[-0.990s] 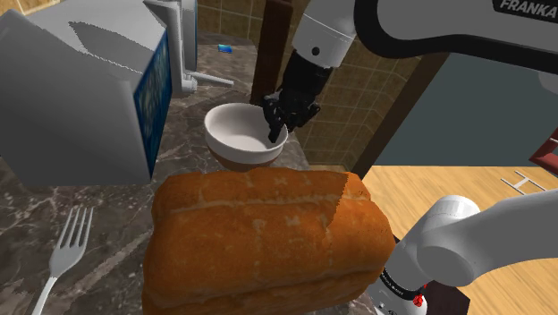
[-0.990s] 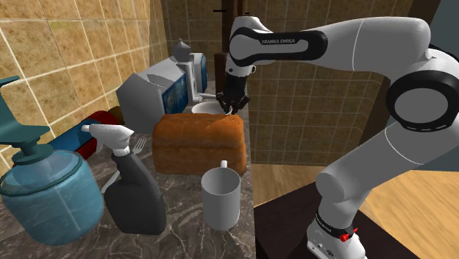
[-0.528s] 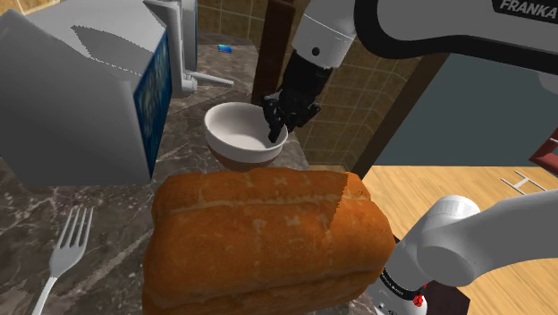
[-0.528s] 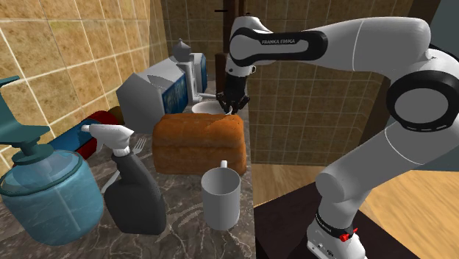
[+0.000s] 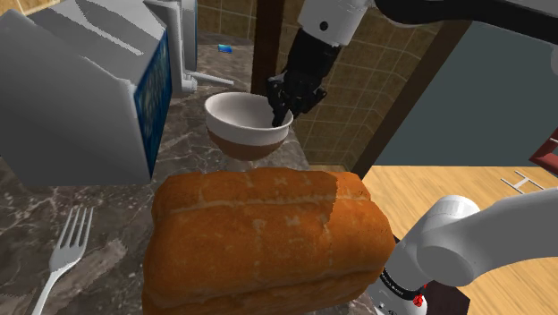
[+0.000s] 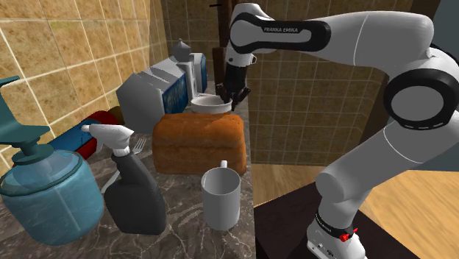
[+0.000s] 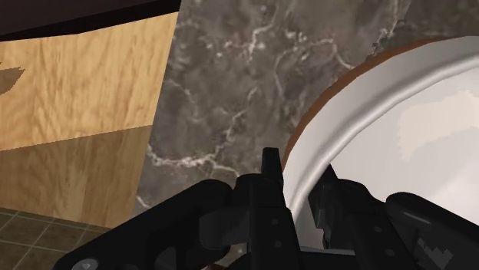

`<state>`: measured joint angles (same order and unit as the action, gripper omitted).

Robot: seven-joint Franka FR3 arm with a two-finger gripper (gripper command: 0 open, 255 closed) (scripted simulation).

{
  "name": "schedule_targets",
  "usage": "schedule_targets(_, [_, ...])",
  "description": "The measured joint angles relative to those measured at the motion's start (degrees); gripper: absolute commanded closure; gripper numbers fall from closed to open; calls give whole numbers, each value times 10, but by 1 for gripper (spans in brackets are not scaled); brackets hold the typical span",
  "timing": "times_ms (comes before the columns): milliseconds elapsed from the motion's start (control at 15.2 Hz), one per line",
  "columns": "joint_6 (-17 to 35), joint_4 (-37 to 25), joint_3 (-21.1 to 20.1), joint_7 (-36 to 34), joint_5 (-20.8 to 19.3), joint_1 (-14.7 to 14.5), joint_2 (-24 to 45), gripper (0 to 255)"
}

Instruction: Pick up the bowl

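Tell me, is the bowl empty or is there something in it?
Empty: the bowl shows a bare white inside. One of the gripper's fingers reaches in, and the pair clasps the rim.

Probably kitchen: marble counter [image 5: 116, 210], bread [image 5: 268, 237].

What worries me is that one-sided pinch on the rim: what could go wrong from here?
1. The gripper clasps the bowl at one side of its rim, so it may tilt or slip out.
2. The bread loaf and carton stand close; a sideways move could knock the bowl against them.
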<state>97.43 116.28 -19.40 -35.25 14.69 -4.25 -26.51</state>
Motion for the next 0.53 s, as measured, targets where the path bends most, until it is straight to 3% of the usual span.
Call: schedule_targets(528, [-56,-75,3,-10,-7,3,17,255])
